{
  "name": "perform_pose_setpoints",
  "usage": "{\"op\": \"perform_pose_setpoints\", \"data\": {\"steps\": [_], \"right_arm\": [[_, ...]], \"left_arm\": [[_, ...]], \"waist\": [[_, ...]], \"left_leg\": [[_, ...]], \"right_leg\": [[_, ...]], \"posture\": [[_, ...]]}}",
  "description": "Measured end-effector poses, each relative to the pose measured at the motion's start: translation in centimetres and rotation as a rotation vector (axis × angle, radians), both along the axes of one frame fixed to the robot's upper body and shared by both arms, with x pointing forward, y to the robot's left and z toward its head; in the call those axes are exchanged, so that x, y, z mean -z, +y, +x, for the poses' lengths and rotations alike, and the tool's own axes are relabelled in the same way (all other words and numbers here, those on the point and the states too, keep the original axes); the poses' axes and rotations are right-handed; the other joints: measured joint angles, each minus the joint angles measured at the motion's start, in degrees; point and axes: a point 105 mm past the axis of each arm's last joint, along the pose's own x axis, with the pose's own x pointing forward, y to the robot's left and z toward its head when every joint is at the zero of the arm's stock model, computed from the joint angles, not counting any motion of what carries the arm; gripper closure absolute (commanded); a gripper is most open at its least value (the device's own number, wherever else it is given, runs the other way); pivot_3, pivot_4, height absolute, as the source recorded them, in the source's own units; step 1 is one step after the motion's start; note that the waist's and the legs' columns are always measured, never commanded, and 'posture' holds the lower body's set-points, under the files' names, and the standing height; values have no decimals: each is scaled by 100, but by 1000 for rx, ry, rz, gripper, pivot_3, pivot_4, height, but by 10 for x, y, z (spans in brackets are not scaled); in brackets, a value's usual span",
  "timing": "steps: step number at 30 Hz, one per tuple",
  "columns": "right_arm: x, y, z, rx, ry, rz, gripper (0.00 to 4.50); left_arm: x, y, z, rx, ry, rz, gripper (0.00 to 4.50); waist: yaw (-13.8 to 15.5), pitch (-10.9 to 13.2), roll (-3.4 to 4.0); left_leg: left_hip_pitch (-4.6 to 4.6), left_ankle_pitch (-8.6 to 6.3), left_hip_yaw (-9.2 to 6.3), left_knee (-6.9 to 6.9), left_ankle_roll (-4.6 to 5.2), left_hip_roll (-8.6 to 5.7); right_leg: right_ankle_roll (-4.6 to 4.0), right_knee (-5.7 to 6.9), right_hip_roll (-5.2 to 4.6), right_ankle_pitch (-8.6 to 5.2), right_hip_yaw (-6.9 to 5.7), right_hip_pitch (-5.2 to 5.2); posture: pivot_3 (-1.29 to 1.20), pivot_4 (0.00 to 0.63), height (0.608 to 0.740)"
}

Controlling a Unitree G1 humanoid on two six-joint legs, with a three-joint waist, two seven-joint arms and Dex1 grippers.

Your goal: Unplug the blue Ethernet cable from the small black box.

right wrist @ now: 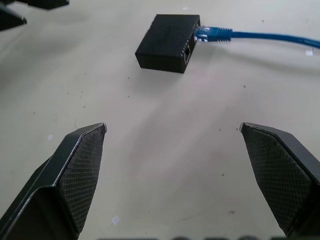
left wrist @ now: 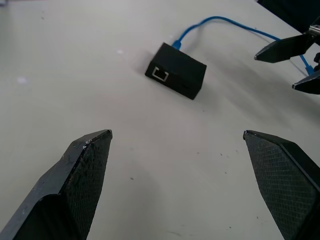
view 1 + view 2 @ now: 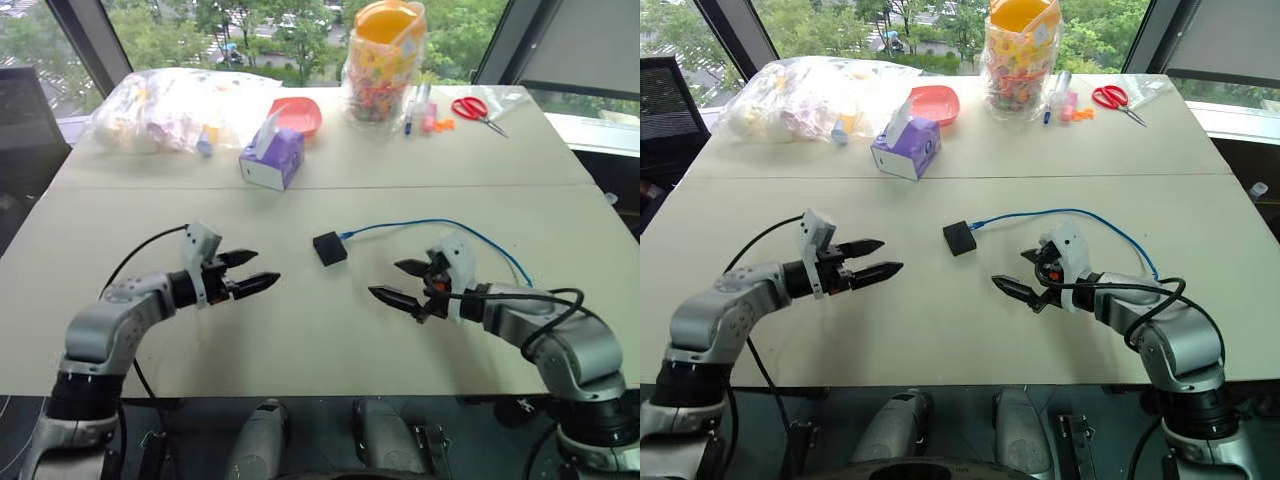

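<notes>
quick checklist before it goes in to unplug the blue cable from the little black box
1. Blue Ethernet cable still plugged into the small black box: ok, plug seated in its port.
2. Left gripper jaws open and empty: ok.
3. Right gripper jaws open and empty: ok.
4. Both grippers short of the box, with bare table between: ok, nothing touched yet.
5. Path to the box free of clutter: ok; the purple tissue box sits well behind it.
6. Plug's latch tab reachable: cannot tell.
7. Box's second port empty: ok.

Grey arms, black cables, black textured pointed jaws.
</notes>
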Motion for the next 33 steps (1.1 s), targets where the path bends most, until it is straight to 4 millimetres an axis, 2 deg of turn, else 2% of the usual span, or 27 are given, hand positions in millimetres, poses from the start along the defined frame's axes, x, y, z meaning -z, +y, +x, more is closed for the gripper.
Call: {"op": "perform_pose_setpoints", "data": {"steps": [7, 13, 17, 21, 29, 31, 33], "right_arm": [[-12, -2, 2, -39, -14, -38, 0], [-30, 1, 7, -102, -59, -67, 0], [-30, -1, 13, -113, -79, -97, 0], [-40, 0, 24, -161, -150, -154, 0], [-41, 6, 61, -202, -248, -288, 0], [-44, 15, 87, -206, -276, -352, 0], [-45, 21, 103, -232, -303, -421, 0]], "left_arm": [[-6, -2, 1, 46, -2, -2, 76], [-10, -1, 1, 69, -2, 19, 76], [-9, -3, -1, 79, -1, 22, 76], [-10, -3, -2, 80, -4, 21, 76], [-11, -3, -1, 70, -16, 18, 76], [-12, -5, 0, 60, -24, 9, 76], [-14, -9, -1, 65, -41, 3, 76]], "waist": [[14, 22, -6], [5, 38, -9], [10, 49, -9], [2, 51, -8], [-16, 54, -11], [-82, 61, -7], [-112, 66, -12]], "left_leg": [[-5, -1, 1, -3, 1, -1], [-5, -1, 1, 0, 1, -1], [-6, -1, 1, 0, 1, -2], [-5, -1, 2, 5, 1, -2], [-3, 0, 6, 10, 0, -2], [0, 5, 20, 13, -8, -2], [0, 9, 16, 12, -14, -1]], "right_leg": [[21, -3, -2, 8, 0, -2], [21, -1, -2, 9, 0, -2], [23, -2, -3, 10, 1, -2], [24, 2, -3, 11, 1, -2], [26, 29, -4, 11, 2, -13], [25, 47, -4, 13, 15, -23], [24, 54, -1, 13, 13, -24]], "posture": [[0, 150, 740], [0, 150, 740], [0, 150, 740], [0, 150, 740], [0, 150, 740], [0, 150, 740], [0, 150, 740]]}}
